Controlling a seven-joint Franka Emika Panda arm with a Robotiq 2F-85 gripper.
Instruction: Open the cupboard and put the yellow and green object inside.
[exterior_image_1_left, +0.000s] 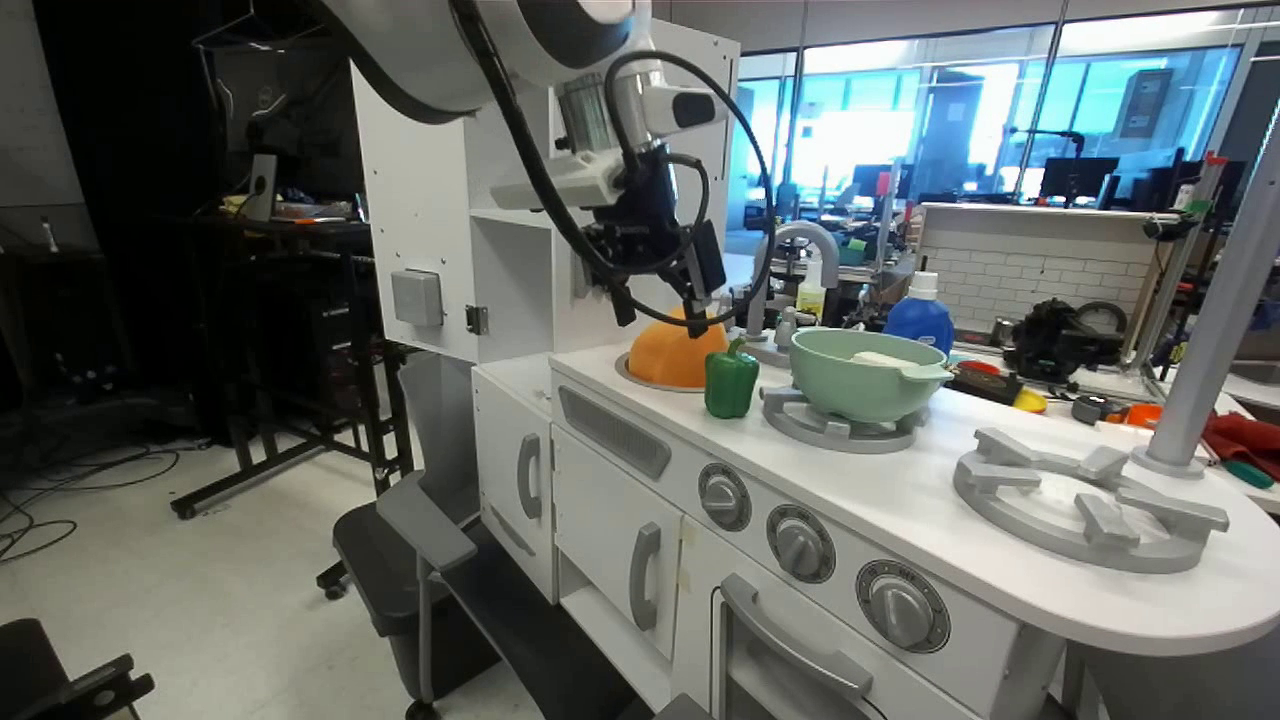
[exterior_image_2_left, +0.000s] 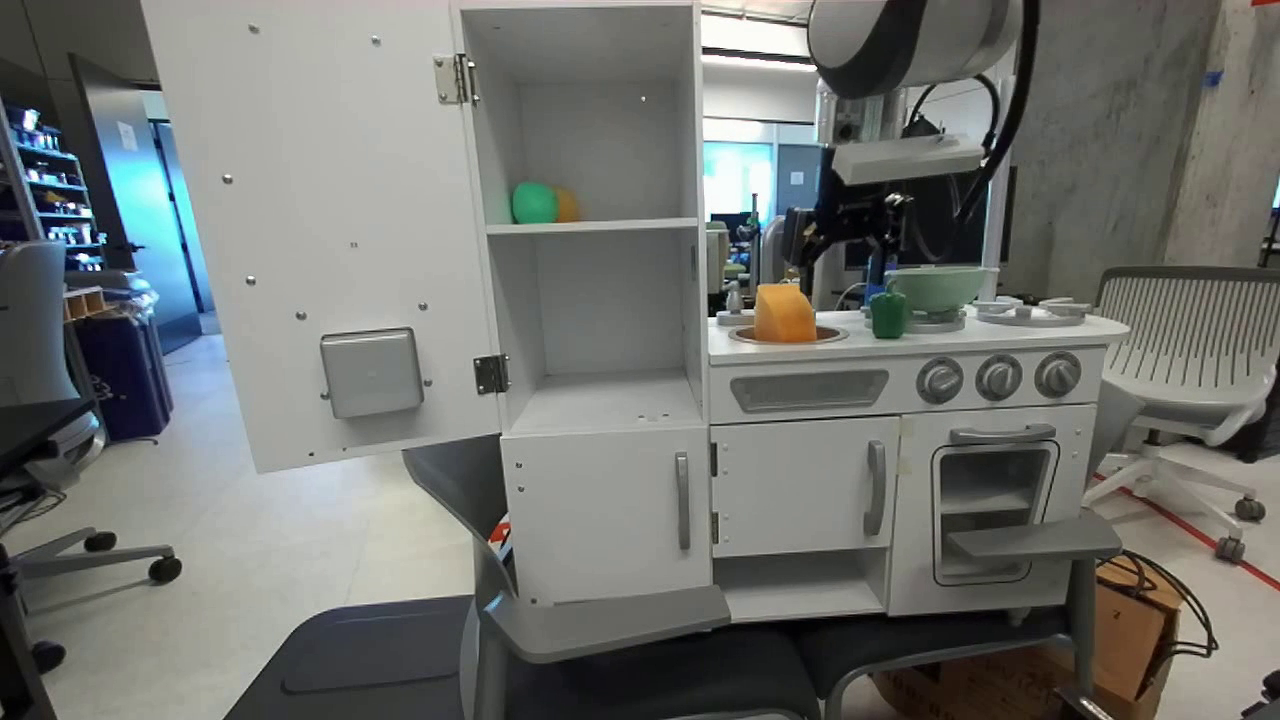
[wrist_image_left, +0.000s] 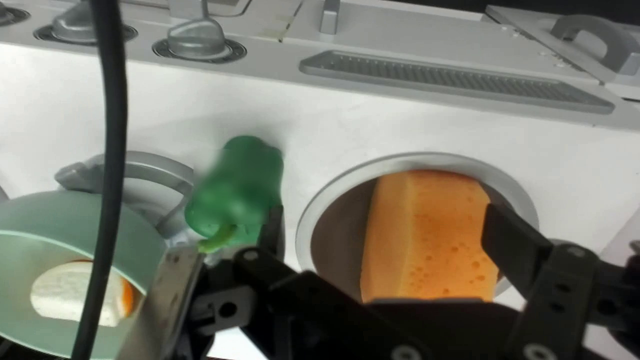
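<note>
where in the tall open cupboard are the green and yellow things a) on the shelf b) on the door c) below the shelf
a, because in an exterior view the green thing and yellow-orange thing both sit on the shelf inside the cupboard.

Sharing the gripper (wrist_image_left: 385, 220), an exterior view squarely faces the play-kitchen (exterior_image_2_left: 800, 490) from well back, an exterior view slants nearer across the counter (exterior_image_1_left: 890, 490) beneath, the wrist view peering closely down.
</note>
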